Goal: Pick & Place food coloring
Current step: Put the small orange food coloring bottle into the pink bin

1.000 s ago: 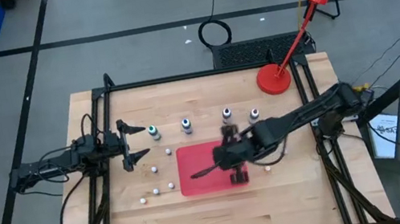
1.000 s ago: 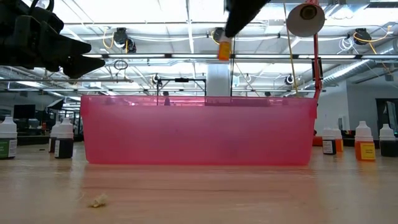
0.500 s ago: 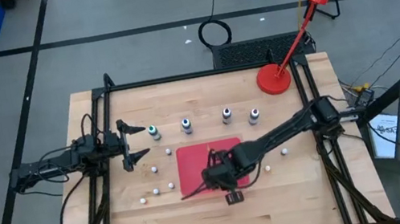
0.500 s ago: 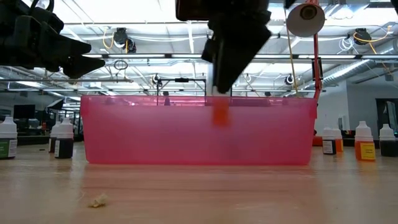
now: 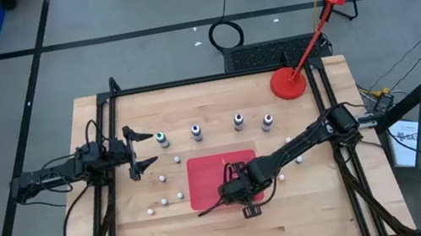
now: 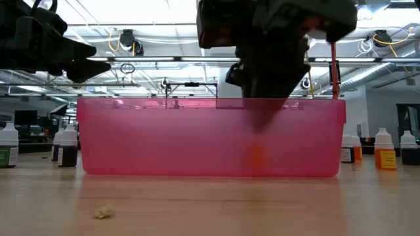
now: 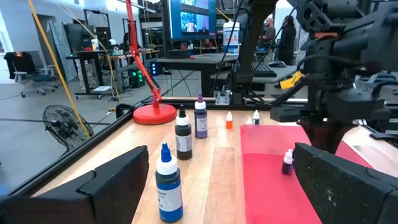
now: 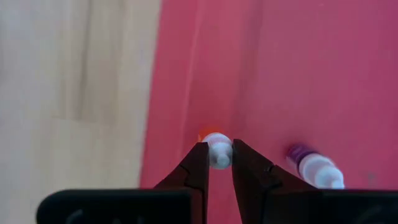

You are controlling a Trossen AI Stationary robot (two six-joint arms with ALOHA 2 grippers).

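Note:
My right gripper [image 8: 219, 153] is shut on a small orange food coloring bottle [image 8: 218, 148] with a white cap. It reaches down into the red bin [image 5: 202, 169] near the bin's near edge. Through the bin's wall the bottle [image 6: 256, 155] shows below the rim. A small purple bottle [image 8: 313, 167] stands upright on the bin's floor beside it. Four larger bottles [image 5: 196, 131] stand upright in a row behind the bin. My left gripper [image 5: 141, 151] waits open at the table's left, level, with nothing between its fingers. My right gripper pinches the orange bottle's white cap [image 8: 219, 143] between its two fingers [image 8: 198, 165]. The fingers slant steeply down from above. The bottle hangs below them, inside the red bin and under its rim. Whether its base touches the bin's floor I cannot tell.
Several tiny bottles lie scattered on the wood left [image 5: 164, 199] and right [image 5: 281, 177] of the bin. A red desk lamp's base [image 5: 288, 83] stands at the far right corner. A crumb [image 6: 102, 211] lies near the table's front edge.
My right gripper has come down from above the bin into it, moving toward the table's near edge and tipping steeper, still shut on the orange bottle. The bottle has gone from above the rim to inside the bin.

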